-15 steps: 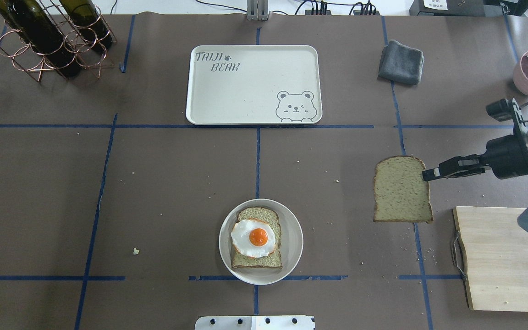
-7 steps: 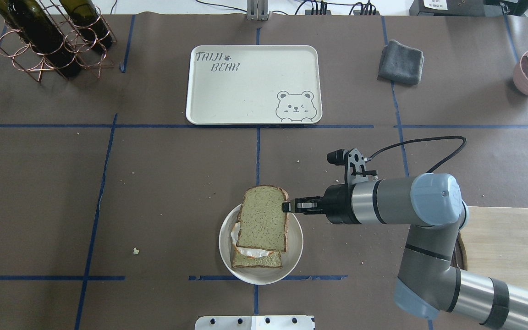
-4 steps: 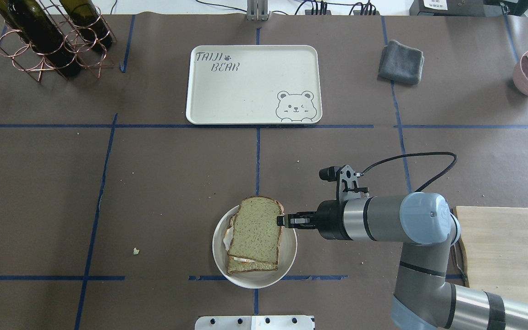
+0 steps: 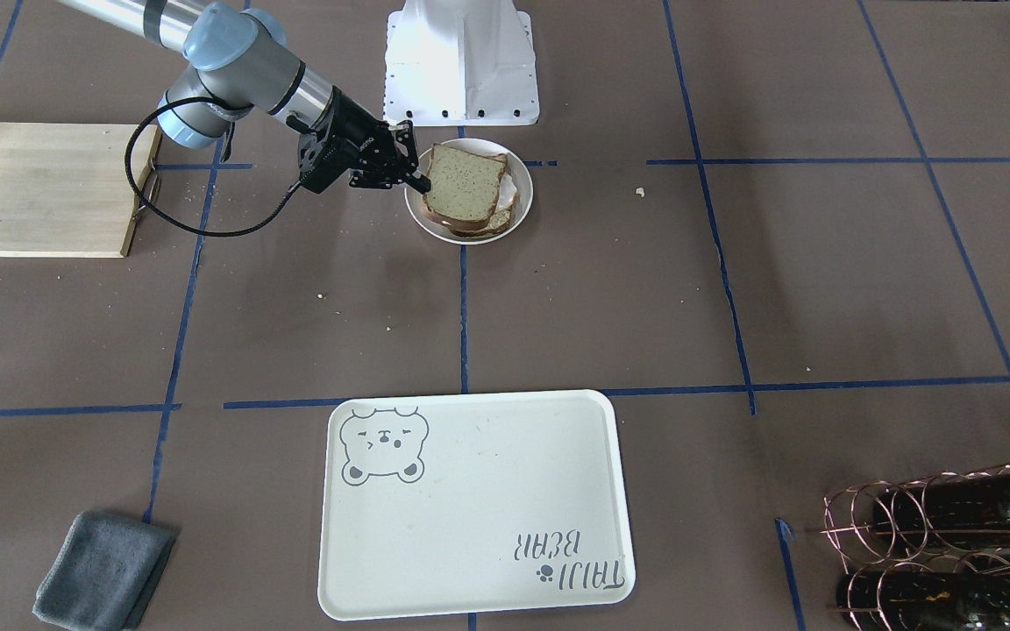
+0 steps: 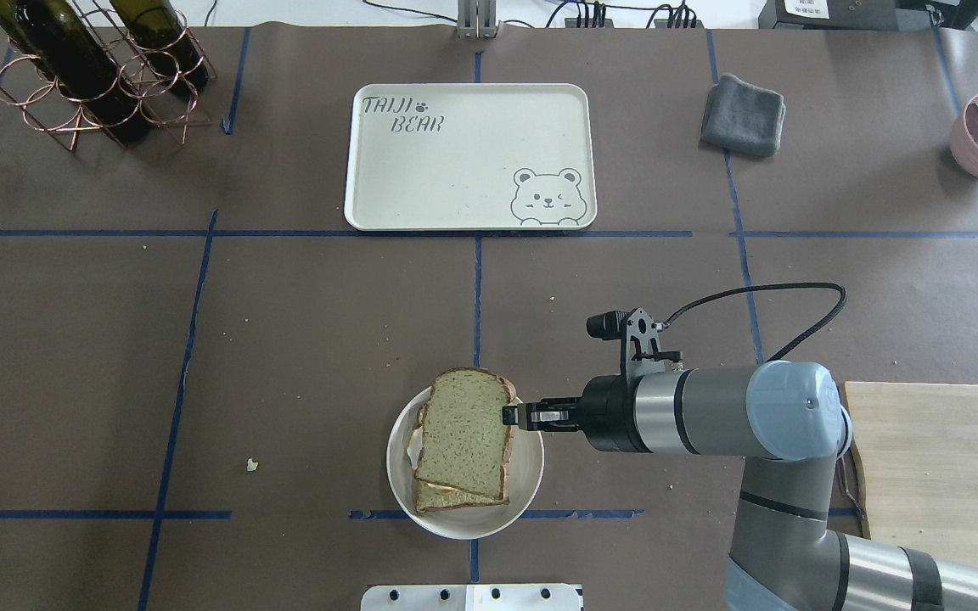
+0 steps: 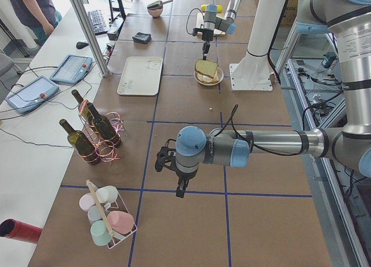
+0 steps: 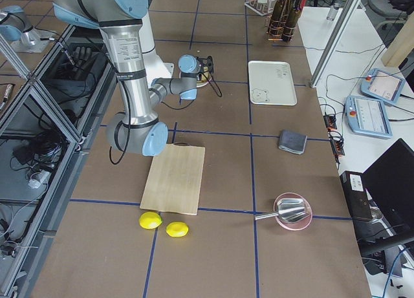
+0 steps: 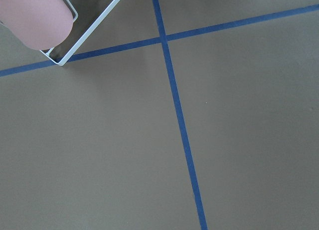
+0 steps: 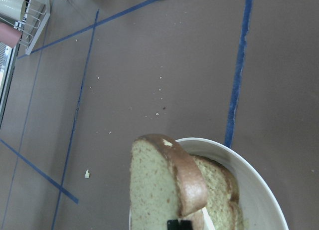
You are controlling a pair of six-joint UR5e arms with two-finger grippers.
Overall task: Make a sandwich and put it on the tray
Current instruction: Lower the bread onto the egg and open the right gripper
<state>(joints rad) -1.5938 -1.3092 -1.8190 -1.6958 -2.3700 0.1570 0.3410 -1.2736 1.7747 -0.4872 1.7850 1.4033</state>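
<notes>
Overhead exterior: I see the sandwich (image 5: 455, 496) on the white plate (image 5: 528, 484) at lower centre, well apart from the tray (image 5: 455, 170) at upper centre. Top slice (image 5: 463, 433) sits askew over the egg. Right gripper (image 5: 509, 415), in from the right, is pinched closed on that slice's right edge. Exterior left: left gripper (image 6: 181, 190) at lower centre, can't tell its opening.

Overhead and front-facing cameras look down from opposite sides; they and the close wrist camera share the round white plate (image 5: 527, 475) by the right gripper's (image 5: 508, 415) jaws.
</notes>
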